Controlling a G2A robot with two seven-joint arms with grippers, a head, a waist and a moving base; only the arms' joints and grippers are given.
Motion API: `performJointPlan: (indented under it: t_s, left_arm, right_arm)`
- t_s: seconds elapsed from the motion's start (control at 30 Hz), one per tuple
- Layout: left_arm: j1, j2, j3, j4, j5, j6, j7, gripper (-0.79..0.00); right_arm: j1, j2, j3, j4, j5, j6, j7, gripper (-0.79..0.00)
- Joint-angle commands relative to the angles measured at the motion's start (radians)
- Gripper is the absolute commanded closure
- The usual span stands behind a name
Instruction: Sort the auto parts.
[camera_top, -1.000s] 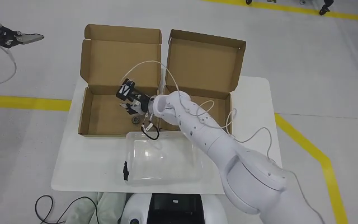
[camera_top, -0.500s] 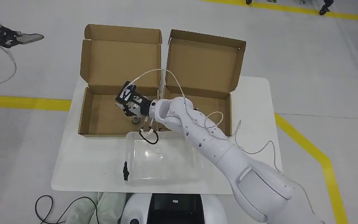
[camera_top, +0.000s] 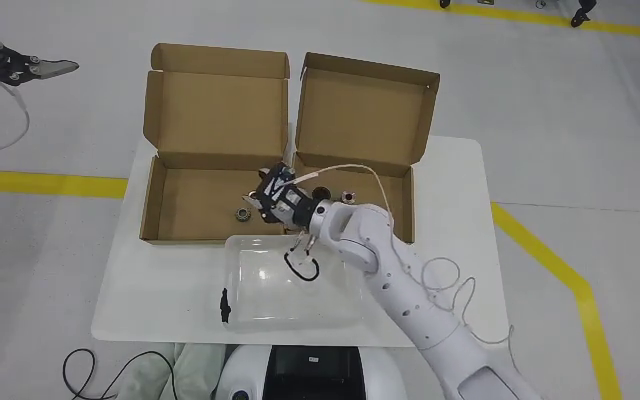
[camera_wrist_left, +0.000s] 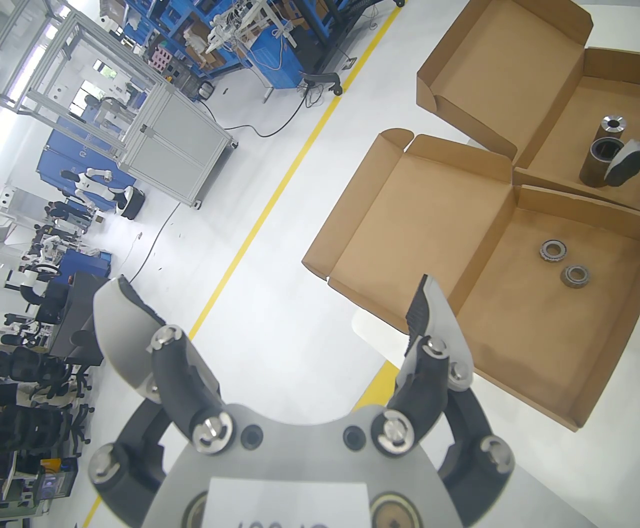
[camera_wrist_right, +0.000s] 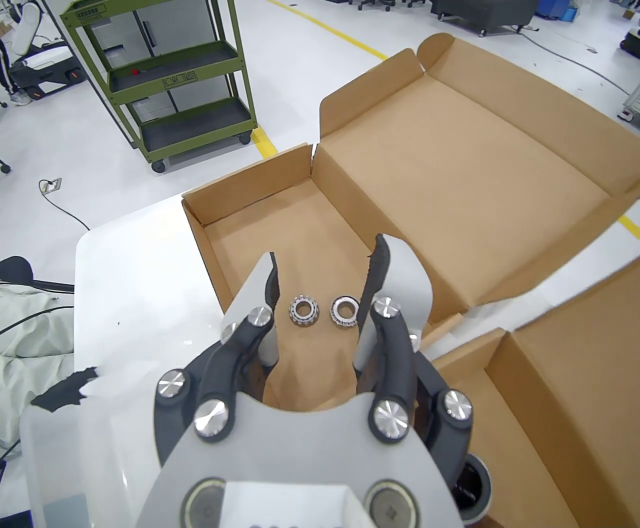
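The two bearings (camera_wrist_right: 305, 311) are bright, glossy metal lying on the matt brown cardboard of their box (camera_wrist_right: 300, 240); the bin (camera_top: 270, 295) is clear, smooth plastic on a smooth white worktop (camera_top: 450, 190). The right gripper (camera_wrist_right: 325, 255) has a brushed grey metal plate and black fingertips (camera_wrist_right: 374, 270), seemingly rubber-padded.

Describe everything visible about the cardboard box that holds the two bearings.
The box is plain brown cardboard: a shallow rectangular tray with its hinged lid folded open behind it. It rests flat on the white table, close beside a second open box. Two metal bearings lie side by side, apart, on its floor.
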Motion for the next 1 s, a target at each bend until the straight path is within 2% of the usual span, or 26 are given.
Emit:
performJointPlan:
  t_s: [0.0,0.1,0.53,0.83,0.97]
  left_arm:
    - [0.0,0.0,0.0,0.0,0.0,0.0,0.0,-0.785]
    - [0.0,0.0,0.0,0.0,0.0,0.0,0.0,-0.785]
    - [0.0,0.0,0.0,0.0,0.0,0.0,0.0,-0.785]
    - [0.0,0.0,0.0,0.0,0.0,0.0,0.0,-0.785]
    - [0.0,0.0,0.0,0.0,0.0,0.0,0.0,-0.785]
  right_arm:
    - [-0.053,0.014,0.036,-0.058,-0.014,-0.005,0.004,-0.659]
    - [-0.117,0.033,0.086,-0.122,-0.037,-0.01,0.007,-0.785]
    - [-0.374,0.096,0.273,-0.35,-0.116,-0.009,-0.043,-0.785]
    - [-0.483,0.123,0.33,-0.434,-0.15,-0.023,-0.083,-0.785]
    - [-0.546,0.133,0.356,-0.474,-0.166,-0.004,-0.142,-0.785]
